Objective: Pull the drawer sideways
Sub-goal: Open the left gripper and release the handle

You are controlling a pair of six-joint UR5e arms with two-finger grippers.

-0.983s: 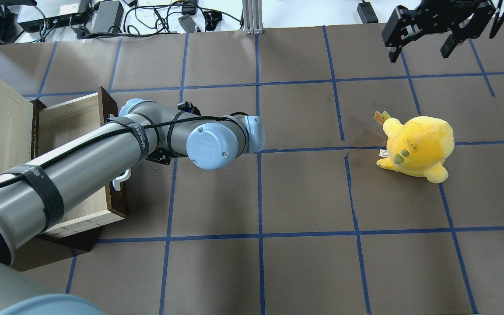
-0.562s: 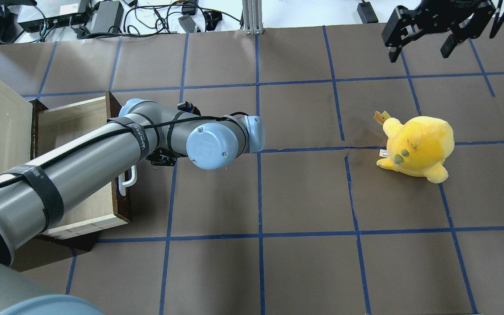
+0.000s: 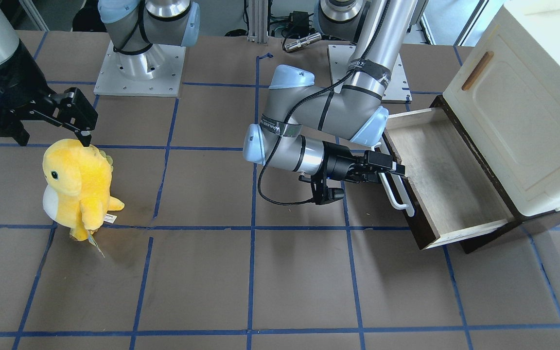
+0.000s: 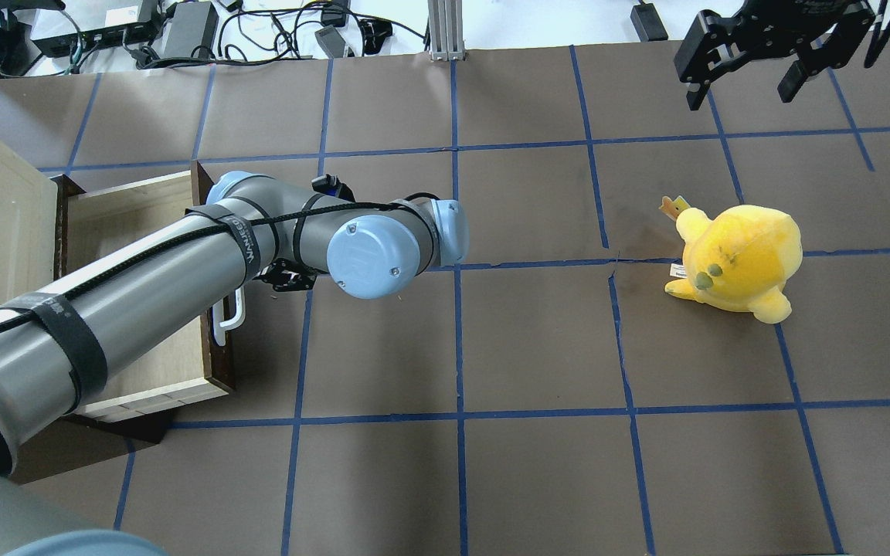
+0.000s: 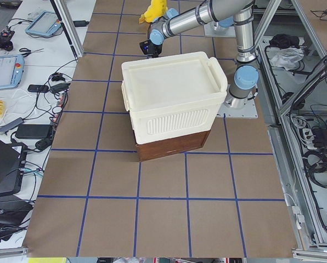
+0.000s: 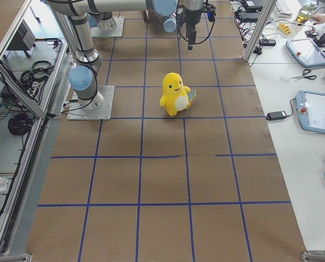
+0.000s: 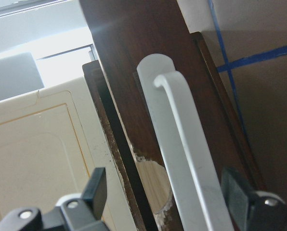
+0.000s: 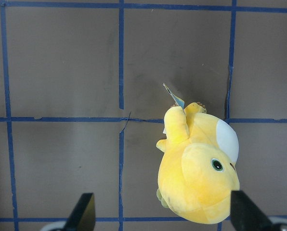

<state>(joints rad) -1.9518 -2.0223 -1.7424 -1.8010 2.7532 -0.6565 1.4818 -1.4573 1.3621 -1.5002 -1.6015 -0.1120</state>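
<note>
The drawer (image 3: pixel 447 180) stands pulled out of the base of the cream cabinet (image 3: pixel 528 97), with its greyish-brown bottom bare. In the overhead view the drawer (image 4: pixel 140 224) lies partly under my left arm. Its long white bar handle (image 3: pixel 399 194) sits on the dark brown front (image 7: pixel 134 57). My left gripper (image 3: pixel 395 167) is at the handle's upper part. In the left wrist view the handle (image 7: pixel 187 154) runs between the two spread fingers (image 7: pixel 96 190), so the gripper is open. My right gripper (image 4: pixel 754 73) is open, high above the far right of the table.
A yellow plush toy (image 4: pixel 738 259) stands on the right half of the table, below my right gripper, and shows in the right wrist view (image 8: pixel 199 168). The cabinet's cream door has a small brown handle (image 3: pixel 477 70). Blue tape lines grid the brown table.
The drawer has slid a little further out of the cabinet, to the right in the overhead view, and my left arm stayed almost still. The right arm and the plush have not moved.
</note>
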